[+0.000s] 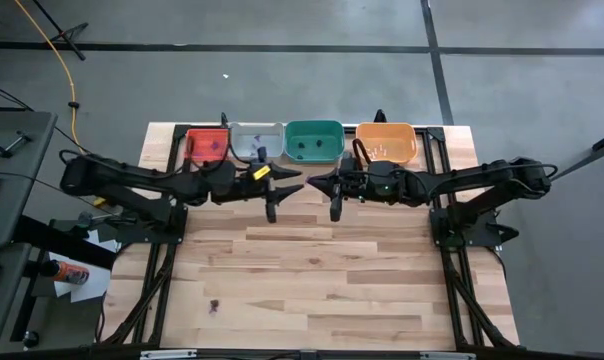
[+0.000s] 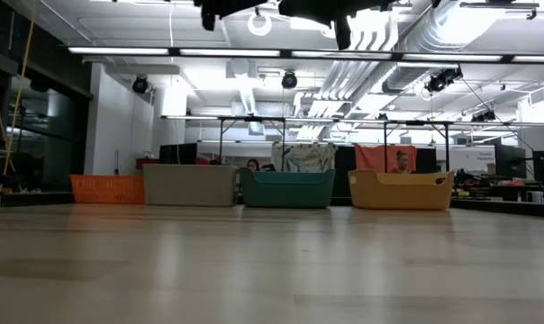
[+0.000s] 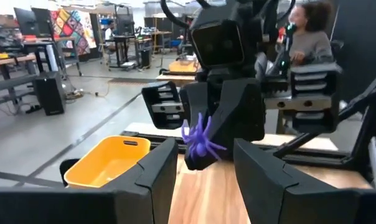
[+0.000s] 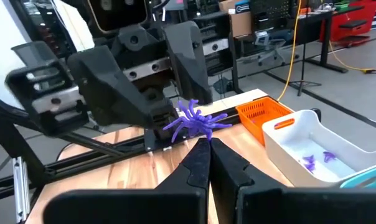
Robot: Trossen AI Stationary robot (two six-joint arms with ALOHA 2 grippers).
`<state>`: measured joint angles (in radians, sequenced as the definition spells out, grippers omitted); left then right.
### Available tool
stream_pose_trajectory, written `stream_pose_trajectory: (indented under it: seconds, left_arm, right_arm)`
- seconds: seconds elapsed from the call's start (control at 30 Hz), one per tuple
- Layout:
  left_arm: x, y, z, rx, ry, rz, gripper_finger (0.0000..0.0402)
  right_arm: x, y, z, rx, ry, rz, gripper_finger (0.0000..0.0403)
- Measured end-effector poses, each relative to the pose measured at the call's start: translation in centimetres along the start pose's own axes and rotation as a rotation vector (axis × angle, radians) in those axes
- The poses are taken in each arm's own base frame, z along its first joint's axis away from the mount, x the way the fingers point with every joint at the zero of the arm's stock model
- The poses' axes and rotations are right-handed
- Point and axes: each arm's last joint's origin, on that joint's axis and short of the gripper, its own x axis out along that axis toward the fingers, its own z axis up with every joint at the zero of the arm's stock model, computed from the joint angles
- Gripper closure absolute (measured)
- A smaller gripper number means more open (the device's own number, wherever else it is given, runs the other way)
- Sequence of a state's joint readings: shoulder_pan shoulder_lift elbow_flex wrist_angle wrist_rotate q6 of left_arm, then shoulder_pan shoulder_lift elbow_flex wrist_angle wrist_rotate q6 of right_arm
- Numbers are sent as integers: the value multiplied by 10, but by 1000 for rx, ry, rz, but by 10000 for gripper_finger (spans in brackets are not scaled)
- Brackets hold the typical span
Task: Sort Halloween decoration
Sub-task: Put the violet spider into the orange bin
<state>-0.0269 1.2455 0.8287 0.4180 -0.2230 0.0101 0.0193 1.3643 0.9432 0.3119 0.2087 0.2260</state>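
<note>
Between the two raised arms, above the tabletop [image 1: 332,280], a purple spider trinket [image 4: 194,120] is pinched at the closed tips of the right tool [image 4: 205,144], evidently held out for a handover. The left tool [image 3: 203,158] is held open facing it, fingers [image 3: 157,168] either side, not yet touching. Beyond lie the red tray [image 1: 207,146], grey tray [image 1: 254,141], green tray [image 1: 314,141] and orange tray [image 1: 386,141], presumably sorting destinations.

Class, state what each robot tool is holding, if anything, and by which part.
The right tool pinches a purple spider by its legs. The left tool is open and holds nothing.
</note>
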Motion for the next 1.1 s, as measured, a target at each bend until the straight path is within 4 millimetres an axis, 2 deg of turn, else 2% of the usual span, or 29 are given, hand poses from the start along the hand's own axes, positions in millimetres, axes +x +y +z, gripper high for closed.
stream_pose_trajectory:
  seconds: [0.17, 0.57, 0.83, 0.93, 1.1]
  left_arm:
    - [12, -1, 6, 28, -6, 35, 257]
    - [13, -1, 6, -5, -3, 53, 257]
    - [22, -3, -6, -7, 40, 53, 257]
    - [25, -2, -10, -4, 46, 103, 257]
    - [26, 0, -6, -7, 3, 169, 257]
  right_arm:
    - [0, 0, 0, 0, 0, -1, 403]
    - [0, -1, -1, -13, 7, -38, 403]
    - [1, -7, 0, 4, 3, -56, 403]
    - [1, -7, 0, 17, 2, -60, 403]
    - [1, -7, -1, 17, 9, -60, 403]
